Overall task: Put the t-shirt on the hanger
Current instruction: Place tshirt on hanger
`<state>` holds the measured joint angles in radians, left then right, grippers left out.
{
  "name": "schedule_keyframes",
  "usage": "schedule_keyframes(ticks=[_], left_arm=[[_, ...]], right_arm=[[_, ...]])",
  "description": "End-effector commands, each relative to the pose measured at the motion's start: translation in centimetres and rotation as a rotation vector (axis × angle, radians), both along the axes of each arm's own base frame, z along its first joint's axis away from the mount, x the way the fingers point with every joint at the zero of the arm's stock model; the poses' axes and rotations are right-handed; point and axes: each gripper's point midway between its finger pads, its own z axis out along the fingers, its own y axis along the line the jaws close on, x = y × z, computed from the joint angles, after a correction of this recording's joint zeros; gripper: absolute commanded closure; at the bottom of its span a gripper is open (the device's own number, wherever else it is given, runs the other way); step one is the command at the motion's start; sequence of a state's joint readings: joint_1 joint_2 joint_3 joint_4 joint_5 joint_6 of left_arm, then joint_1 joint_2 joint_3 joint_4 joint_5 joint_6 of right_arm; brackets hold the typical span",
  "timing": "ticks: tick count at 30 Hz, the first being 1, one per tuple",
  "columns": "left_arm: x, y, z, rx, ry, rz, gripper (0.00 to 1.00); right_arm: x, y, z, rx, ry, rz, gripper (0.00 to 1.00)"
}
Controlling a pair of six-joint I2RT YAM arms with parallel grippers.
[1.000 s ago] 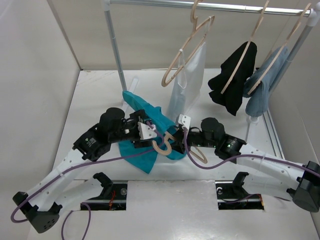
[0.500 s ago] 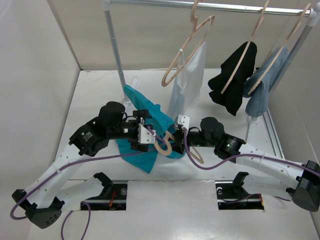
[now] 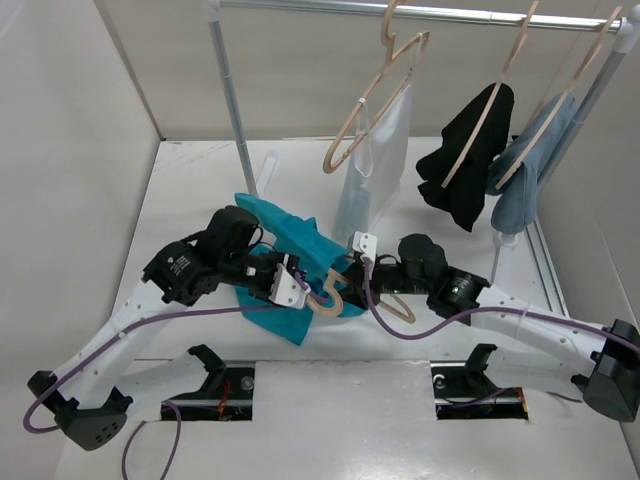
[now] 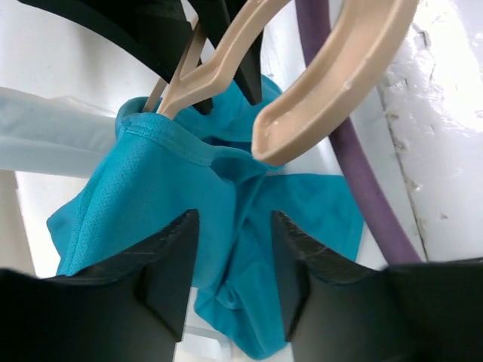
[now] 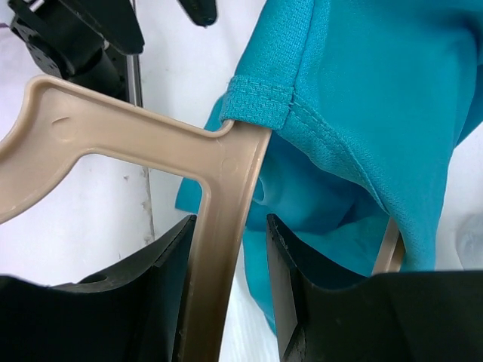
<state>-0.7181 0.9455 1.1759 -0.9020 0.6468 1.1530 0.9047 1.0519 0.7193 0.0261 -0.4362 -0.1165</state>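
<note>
White tabletop (image 3: 180, 180) carries both arms. At mid-table the right gripper (image 5: 230, 226) is clenched on the hanger (image 5: 113, 128). The t-shirt (image 4: 151, 188) drapes bunched over 1 hanger arm. The left gripper (image 4: 234, 226) frames teal cloth between its jaws; I cannot tell whether it grasps. Behind, a rail (image 3: 420, 12) holds 3 other hangers (image 3: 375, 100).

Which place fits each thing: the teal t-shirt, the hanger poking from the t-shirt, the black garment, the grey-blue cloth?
Things:
1 teal t-shirt
2 hanger poking from the t-shirt
3 black garment
4 grey-blue cloth

Places:
A on the rightmost rail hanger
B between the right gripper's fingers
C bunched low between the two arms
D on the middle rail hanger

Pairs: 1-C, 2-B, 3-D, 4-A
</note>
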Motion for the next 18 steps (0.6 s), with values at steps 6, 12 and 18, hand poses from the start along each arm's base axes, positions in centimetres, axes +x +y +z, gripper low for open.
schedule_keyframes(ticks=[6,12,18], left_arm=[[-3.8,-0.3,4.1,-0.131,0.011,-0.133,0.37],[-2.8,-0.4,5.4,-0.185,-0.051,-0.070,0.09],[0.4,-0.9,6.0,-0.221,-0.133,0.055,0.08]], right_arm=[[1.3,-0.8,-1.0,-0.061,-0.014,-0.064,1.00],[1.4,-0.7,-1.6,-0.076,-0.002,-0.064,1.00],[1.4,-0.5,-1.3,-0.076,-0.007,-0.051,1.00]])
